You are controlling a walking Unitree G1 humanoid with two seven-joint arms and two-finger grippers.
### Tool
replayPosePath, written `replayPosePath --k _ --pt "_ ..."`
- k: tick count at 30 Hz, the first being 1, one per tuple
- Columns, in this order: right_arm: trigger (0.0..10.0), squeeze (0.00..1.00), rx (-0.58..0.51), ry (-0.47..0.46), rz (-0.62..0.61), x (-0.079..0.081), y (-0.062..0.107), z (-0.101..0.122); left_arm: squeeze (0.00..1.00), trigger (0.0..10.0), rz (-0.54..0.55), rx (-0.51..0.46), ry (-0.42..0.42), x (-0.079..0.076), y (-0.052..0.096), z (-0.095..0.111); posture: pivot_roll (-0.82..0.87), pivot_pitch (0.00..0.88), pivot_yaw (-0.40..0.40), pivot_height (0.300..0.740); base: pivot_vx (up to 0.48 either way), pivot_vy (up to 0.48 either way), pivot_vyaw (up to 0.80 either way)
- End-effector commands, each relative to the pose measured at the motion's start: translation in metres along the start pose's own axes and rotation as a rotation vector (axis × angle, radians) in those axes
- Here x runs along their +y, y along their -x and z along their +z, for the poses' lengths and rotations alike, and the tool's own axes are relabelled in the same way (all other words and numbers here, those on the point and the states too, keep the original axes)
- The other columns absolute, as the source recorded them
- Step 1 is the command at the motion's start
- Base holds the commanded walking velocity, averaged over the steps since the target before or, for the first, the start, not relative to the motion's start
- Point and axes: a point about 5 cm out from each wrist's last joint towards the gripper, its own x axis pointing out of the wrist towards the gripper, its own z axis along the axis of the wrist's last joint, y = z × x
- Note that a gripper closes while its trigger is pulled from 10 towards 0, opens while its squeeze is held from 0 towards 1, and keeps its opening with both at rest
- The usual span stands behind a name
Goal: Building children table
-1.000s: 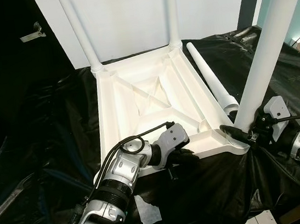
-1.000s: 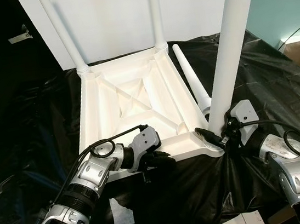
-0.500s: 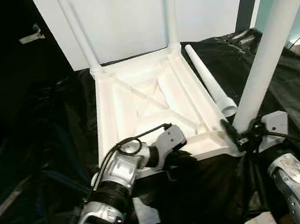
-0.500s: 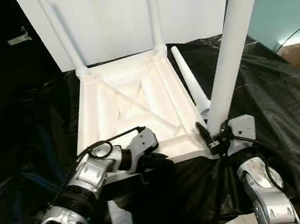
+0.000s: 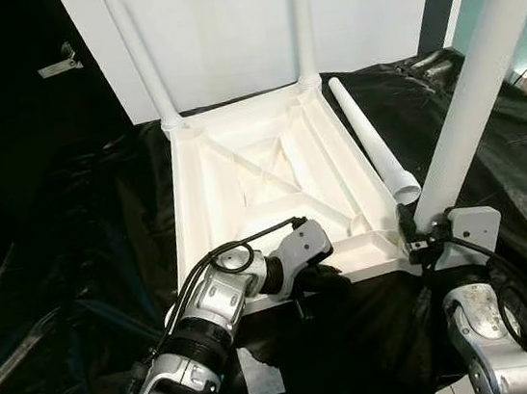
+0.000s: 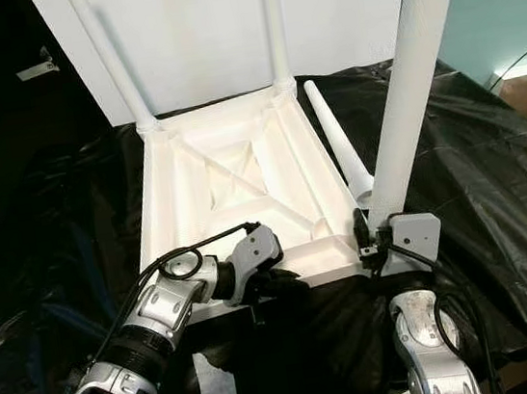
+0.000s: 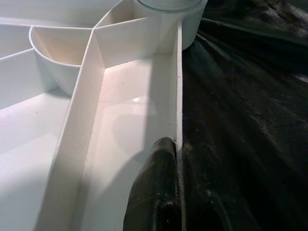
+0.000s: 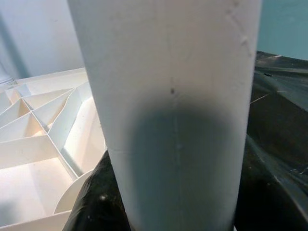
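Black plastic sheeting covers the surface before a white wall. On it lies the upturned white table, 2 far legs fitted. Left claw pinches its near rim; right claw grips the near-right leg. 1 loose leg lies right.

White tabletop upside-down — three legs upright, one leg loose.

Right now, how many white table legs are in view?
4: two upright at the tabletop's far corners, one lying loose on the black sheet, one held upright by the right hand at the near right corner.
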Motion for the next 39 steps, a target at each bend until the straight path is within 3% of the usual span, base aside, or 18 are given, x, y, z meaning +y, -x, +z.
replayPosePath --k 1,2,3,9,10,11,12,17,22,28,29,31,32,33,34,39 --pt "10.0 0.0 0.079 0.034 0.039 0.006 0.002 -0.015 0.0 10.0 -0.028 0.062 0.226 -0.021 -0.009 -0.052 -0.12 0.03 0.022 0.74 0.0 0.0 0.0" --pt "10.0 0.0 0.076 0.045 0.044 0.006 0.001 -0.015 0.0 10.0 -0.028 0.062 0.226 -0.021 -0.009 -0.052 -0.12 0.03 0.022 0.74 0.0 0.0 0.0" --pt "10.0 1.0 0.073 0.038 0.043 0.005 0.0 -0.014 0.0 10.0 -0.026 0.062 0.226 -0.021 -0.009 -0.052 -0.12 0.029 0.021 0.74 0.0 0.0 0.0" --pt "10.0 1.0 0.051 0.043 0.091 0.0 -0.007 -0.009 0.0 10.0 -0.026 0.061 0.224 -0.021 -0.009 -0.052 -0.13 0.028 0.021 0.74 0.0 0.0 0.0" --pt "10.0 0.24 0.041 0.029 0.153 0.001 -0.009 -0.007 0.0 10.0 -0.029 0.062 0.223 -0.022 -0.01 -0.052 -0.13 0.028 0.021 0.74 0.0 0.0 0.0" --pt "10.0 0.24 0.041 0.029 0.153 0.001 -0.009 -0.007 0.0 10.0 -0.029 0.062 0.223 -0.022 -0.01 -0.052 -0.13 0.028 0.021 0.74 0.0 0.0 0.0" --pt "10.0 0.0 0.014 0.044 0.178 0.001 -0.01 -0.003 0.0 10.0 -0.029 0.063 0.223 -0.021 -0.009 -0.052 -0.13 0.029 0.02 0.74 0.0 0.0 0.0" --pt "10.0 0.0 -0.037 0.056 0.295 -0.001 -0.016 0.009 0.0 10.0 -0.03 0.061 0.222 -0.021 -0.01 -0.051 -0.14 0.032 0.021 0.74 0.0 0.0 0.0" --pt "10.0 0.0 0.052 0.08 0.571 -0.01 -0.022 0.006 0.0 10.0 -0.044 0.064 0.22 -0.024 -0.011 -0.052 -0.15 0.038 0.033 0.74 0.0 0.0 0.0" --pt "10.0 0.0 0.138 0.114 0.695 -0.018 -0.019 -0.002 0.0 10.0 -0.041 0.061 0.219 -0.022 -0.012 -0.05 -0.14 0.041 0.031 0.74 0.0 0.0 0.0" --pt "7.3 0.0 0.146 0.113 0.707 -0.02 -0.02 -0.002 0.0 10.0 -0.039 0.06 0.219 -0.022 -0.012 -0.05 -0.14 0.041 0.031 0.74 0.0 0.0 0.0" --pt "7.3 0.0 0.152 0.111 0.713 -0.021 -0.021 -0.002 0.0 10.0 -0.038 0.06 0.22 -0.022 -0.011 -0.05 -0.14 0.04 0.031 0.74 0.0 0.0 0.0" --pt "1.2 0.0 0.161 0.114 0.72 -0.023 -0.022 -0.003 0.0 10.0 -0.037 0.059 0.221 -0.022 -0.011 -0.05 -0.14 0.04 0.03 0.74 0.0 0.0 0.0" --pt "1.2 0.0 0.161 0.114 0.72 -0.023 -0.022 -0.003 0.0 10.0 -0.037 0.059 0.221 -0.022 -0.011 -0.05 -0.14 0.04 0.03 0.74 0.0 0.0 0.0" --pt "0.0 0.0 0.167 0.116 0.725 -0.024 -0.022 -0.003 0.0 10.0 -0.037 0.059 0.221 -0.023 -0.011 -0.05 -0.14 0.04 0.03 0.74 0.0 0.0 0.0" --pt "0.0 0.0 0.183 0.113 0.747 -0.029 -0.027 -0.001 0.0 10.0 -0.034 0.061 0.224 -0.023 -0.01 -0.052 -0.14 0.037 0.032 0.74 0.0 0.0 0.0"
